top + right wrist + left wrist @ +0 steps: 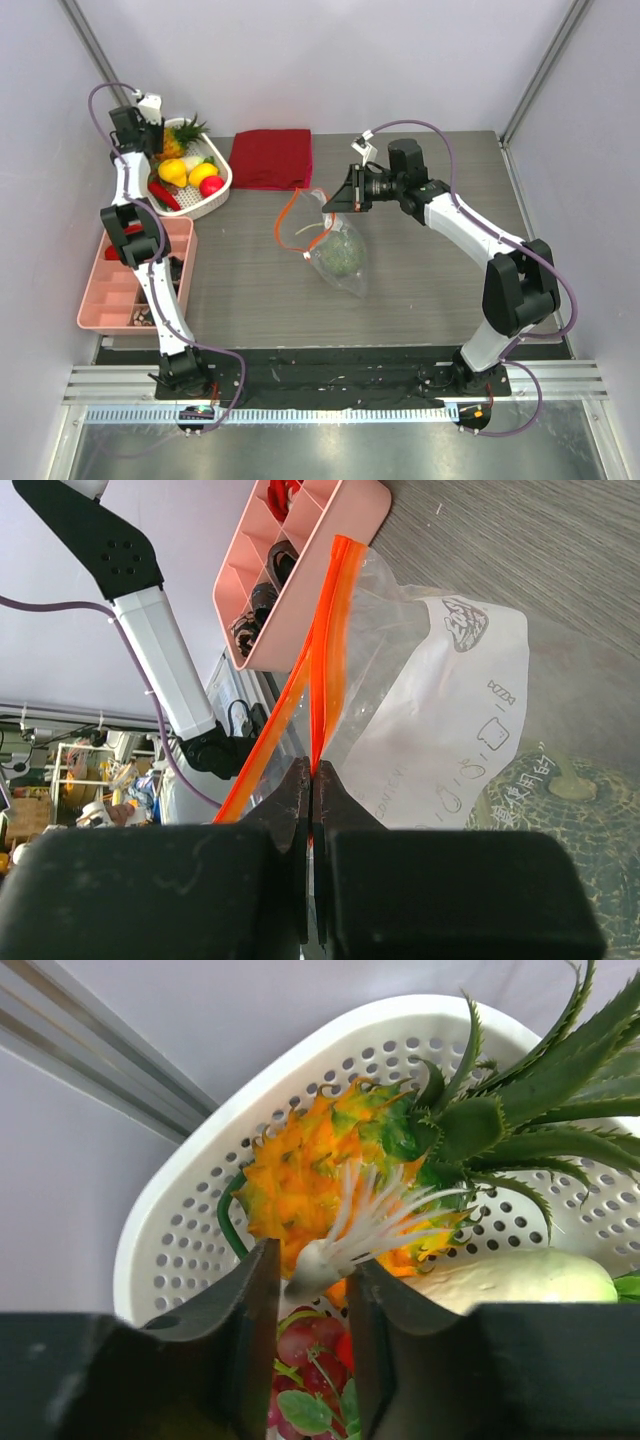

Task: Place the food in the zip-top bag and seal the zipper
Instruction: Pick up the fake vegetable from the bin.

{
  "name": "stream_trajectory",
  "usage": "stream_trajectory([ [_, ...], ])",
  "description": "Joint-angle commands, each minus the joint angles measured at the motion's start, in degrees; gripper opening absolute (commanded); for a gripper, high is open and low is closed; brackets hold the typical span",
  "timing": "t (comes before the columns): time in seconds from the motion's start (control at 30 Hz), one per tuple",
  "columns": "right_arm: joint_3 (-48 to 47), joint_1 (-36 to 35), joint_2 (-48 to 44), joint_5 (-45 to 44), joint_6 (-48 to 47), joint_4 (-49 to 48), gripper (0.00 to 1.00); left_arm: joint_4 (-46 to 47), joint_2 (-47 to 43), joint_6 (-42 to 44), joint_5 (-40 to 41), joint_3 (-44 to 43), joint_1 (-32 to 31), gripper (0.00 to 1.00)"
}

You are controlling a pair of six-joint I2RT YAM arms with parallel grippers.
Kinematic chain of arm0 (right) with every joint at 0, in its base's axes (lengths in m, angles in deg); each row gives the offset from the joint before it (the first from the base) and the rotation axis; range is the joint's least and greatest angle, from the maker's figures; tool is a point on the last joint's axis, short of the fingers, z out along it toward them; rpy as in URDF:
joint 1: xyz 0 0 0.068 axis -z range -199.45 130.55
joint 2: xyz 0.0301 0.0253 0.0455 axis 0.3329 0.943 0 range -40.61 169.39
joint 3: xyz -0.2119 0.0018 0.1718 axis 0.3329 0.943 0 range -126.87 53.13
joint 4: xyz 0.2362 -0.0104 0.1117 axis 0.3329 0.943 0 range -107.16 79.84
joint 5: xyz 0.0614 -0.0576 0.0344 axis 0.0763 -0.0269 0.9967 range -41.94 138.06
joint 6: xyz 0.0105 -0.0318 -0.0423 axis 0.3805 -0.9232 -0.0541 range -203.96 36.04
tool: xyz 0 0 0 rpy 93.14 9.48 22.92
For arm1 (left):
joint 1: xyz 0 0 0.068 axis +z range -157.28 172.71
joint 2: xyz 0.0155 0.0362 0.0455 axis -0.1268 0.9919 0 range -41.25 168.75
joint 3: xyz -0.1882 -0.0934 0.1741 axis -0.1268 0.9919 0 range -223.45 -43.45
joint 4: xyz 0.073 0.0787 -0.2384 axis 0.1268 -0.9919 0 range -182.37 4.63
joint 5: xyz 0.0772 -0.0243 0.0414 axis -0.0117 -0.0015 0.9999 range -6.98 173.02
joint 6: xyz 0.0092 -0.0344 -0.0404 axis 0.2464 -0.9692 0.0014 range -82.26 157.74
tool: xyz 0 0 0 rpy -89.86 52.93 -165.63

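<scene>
The zip-top bag (335, 255) has its zipper (325, 630) pinched in the closed right claw (312, 780). It lies mid-table (420, 290), with the melon (342, 257) inside. At the far left corner the left claw (312, 1280) straddles the green onion (330, 1250) bulb in the white basket (180, 1230); I cannot tell if it grips.

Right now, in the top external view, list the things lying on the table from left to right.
From the left: pink compartment tray → white basket → dark red cloth → zip-top bag.
</scene>
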State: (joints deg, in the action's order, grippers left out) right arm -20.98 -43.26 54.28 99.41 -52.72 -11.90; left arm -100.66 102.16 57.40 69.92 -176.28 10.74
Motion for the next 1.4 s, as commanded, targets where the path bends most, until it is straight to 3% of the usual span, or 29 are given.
stream_trajectory([
  [0.0, -2.36, 0.08, -0.15, 0.24, 0.31, -1.65, 0.01, 3.86, -1.56, 0.56, -1.57, -2.69, 0.08, 0.3],
  [0.2, -2.36, 0.43, -0.41, 0.33, -0.31, -1.13, 0.01, 4.39, -6.03, 0.11, -4.47, -1.03, 0.08, 0.0],
  [0.47, -2.27, 0.43, -0.76, 0.33, -0.48, -1.12, 0.01, 11.42, -19.47, 0.99, -4.91, 11.0, 0.17, 0.0],
  [0.63, -2.18, 0.43, -1.11, 0.33, -0.57, -1.13, 0.01, 14.31, -23.17, 2.84, -4.04, 15.67, 0.09, 0.0],
  [1.0, -1.74, 0.43, -2.25, 0.06, -1.36, -1.3, 0.01, 16.52, -29.23, 0.56, -2.89, 17.08, -0.09, 0.0],
  [1.13, -1.92, 0.43, -2.52, 0.06, -1.54, -1.21, 0.01, 15.55, -34.77, -4.44, -6.48, 18.4, -0.53, 0.0],
  [1.37, -0.87, 0.43, -3.31, 0.06, -0.66, -2.43, 0.01, 9.15, -47.43, -21.04, -18.24, 23.32, -1.32, 0.0],
])
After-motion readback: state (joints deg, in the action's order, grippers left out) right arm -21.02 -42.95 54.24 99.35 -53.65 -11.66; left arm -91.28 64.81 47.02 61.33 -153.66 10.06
